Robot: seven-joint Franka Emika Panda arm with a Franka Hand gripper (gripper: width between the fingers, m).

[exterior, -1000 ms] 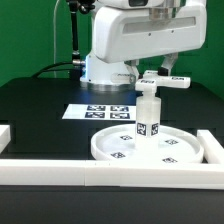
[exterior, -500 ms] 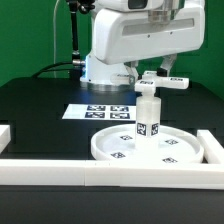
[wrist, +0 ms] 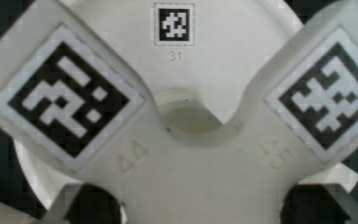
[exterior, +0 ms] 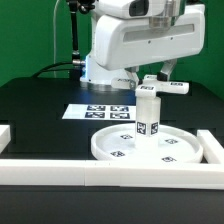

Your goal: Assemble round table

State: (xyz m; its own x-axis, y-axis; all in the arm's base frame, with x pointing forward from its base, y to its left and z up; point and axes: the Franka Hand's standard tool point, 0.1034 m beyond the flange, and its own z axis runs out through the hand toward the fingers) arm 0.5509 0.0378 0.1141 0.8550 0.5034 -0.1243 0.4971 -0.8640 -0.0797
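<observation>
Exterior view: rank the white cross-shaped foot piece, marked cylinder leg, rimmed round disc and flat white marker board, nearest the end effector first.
1. Foot piece: in the end effector.
2. Cylinder leg: just below.
3. Round disc: under the leg.
4. Marker board: exterior view's left.

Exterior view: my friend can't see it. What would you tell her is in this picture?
A white robot arm's gripper holds a cross-shaped foot piece at the top of a short marked leg, which stands upright on a round white table disc. Behind lies the marker board on a black table.
</observation>
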